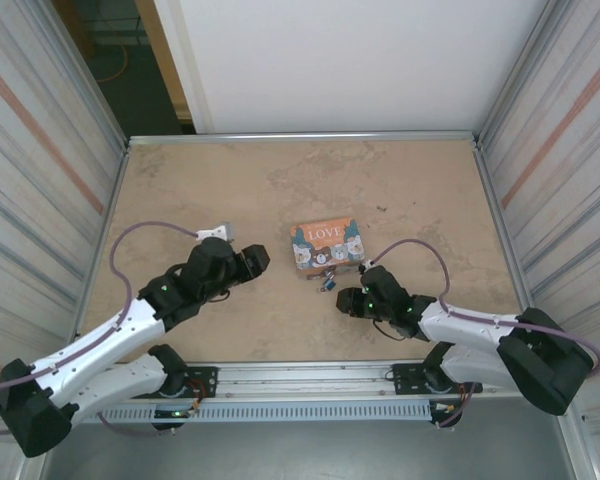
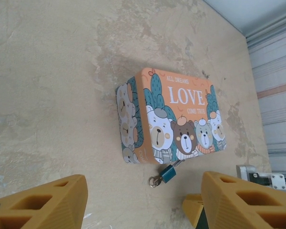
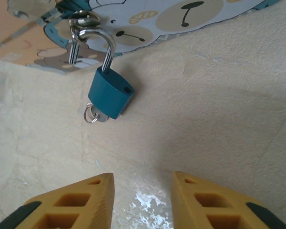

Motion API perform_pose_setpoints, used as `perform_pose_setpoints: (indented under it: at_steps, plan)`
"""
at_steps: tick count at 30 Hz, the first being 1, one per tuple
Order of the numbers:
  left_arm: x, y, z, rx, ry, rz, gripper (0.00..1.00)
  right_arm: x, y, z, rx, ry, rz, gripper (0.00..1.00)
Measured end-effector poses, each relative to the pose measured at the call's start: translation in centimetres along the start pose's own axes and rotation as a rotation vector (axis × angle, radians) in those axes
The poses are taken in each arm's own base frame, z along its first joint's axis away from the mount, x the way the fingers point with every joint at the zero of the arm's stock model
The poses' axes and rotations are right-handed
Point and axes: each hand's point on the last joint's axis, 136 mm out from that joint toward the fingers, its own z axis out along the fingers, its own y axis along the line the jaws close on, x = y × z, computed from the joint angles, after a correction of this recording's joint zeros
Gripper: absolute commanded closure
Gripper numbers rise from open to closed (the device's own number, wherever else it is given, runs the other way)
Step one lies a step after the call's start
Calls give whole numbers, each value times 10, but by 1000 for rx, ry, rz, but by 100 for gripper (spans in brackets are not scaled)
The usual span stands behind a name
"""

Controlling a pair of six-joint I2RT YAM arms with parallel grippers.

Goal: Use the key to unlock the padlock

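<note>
On my left wrist feed I can read white capitals on the orange top of the box (image 2: pixel 181 102). Small "ALL DREAMS" runs along the far edge, big "LOVE" sits under it, and small "COME TRUE" comes below that, just above the cartoon bears (image 2: pixel 183 138). From the top camera I can make out "LOVE" on the same box (image 1: pixel 326 234); the smaller lines are too fine to read.

Mottled beige table (image 1: pixel 230 180), 1 printed LOVE box (image 1: pixel 326 245) near its middle, blue padlock (image 2: pixel 169 173) seemingly resting beside it
</note>
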Motion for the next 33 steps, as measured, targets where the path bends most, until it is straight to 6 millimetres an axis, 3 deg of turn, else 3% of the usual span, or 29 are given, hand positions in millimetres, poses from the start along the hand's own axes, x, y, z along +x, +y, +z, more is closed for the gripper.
perform_pose_setpoints:
  at_steps: [6,16,23,33]
  plan:
    - [7,7,14,-18,71,14,26,-17,10,-13,-21,-50,-36,33]
    - [13,0,35,10,173,38,23,-41,19,-29,-58,-133,-47,2]
    - [18,7,63,18,257,-9,24,-56,12,-36,-58,-177,-26,1]
    - [31,-18,108,95,398,-24,27,-73,13,-47,-95,-226,27,1]
